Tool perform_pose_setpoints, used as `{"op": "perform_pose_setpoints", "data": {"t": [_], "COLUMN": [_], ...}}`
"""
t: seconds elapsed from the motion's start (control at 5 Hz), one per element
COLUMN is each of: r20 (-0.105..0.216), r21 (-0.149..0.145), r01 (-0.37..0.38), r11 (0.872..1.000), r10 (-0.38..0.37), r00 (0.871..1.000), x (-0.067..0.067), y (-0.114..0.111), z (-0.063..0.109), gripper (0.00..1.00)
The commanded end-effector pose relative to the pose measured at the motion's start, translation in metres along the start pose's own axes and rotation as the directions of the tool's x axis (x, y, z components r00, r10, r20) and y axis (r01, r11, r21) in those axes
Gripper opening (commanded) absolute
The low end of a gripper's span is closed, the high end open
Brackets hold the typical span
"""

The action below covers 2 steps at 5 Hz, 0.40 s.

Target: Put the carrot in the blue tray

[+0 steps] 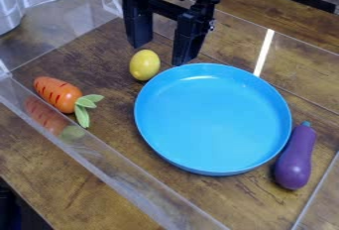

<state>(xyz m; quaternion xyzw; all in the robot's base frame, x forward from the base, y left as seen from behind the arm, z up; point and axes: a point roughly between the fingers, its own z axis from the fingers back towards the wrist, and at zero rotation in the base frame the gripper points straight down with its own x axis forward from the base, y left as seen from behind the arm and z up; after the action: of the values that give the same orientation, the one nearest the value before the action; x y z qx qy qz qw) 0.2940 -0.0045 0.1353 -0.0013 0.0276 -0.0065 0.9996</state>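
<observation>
The carrot (57, 93) lies on the wooden counter (119, 165), down and well to the left of the pincer (162, 48), its green leaves turned toward the blue tray (212, 117). It rests close to a clear wall (79, 150) that runs along the counter's near-left edge, and its reflection shows in that wall. Bare wood separates the carrot from the tray's rim.

The pincer hangs from the top of the view, pointing straight down, its two dark fingers (135, 26) spread wide apart with nothing between them. A lemon (145, 64) sits just below the gap between the fingertips, slightly toward the left one; whether they touch it cannot be told. The tray lies below and to the right of the pincer, its rim just beside the lemon. An eggplant (296, 157) rests far down to the right, against the tray's right rim.
</observation>
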Motion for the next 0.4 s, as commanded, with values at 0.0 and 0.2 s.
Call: {"op": "perform_pose_setpoints", "data": {"t": [0.0,0.2], "r20": [-0.014,-0.028], "r21": [-0.001,-0.001], "r01": [0.017,0.036], "r11": [1.000,0.999], "r10": [-0.017,-0.036], "r00": [1.000,0.999], "x": [-0.0004,-0.0011], "y": [0.0017,0.0046], "z": [-0.0053,-0.0107], "gripper": [1.00,1.00]}}
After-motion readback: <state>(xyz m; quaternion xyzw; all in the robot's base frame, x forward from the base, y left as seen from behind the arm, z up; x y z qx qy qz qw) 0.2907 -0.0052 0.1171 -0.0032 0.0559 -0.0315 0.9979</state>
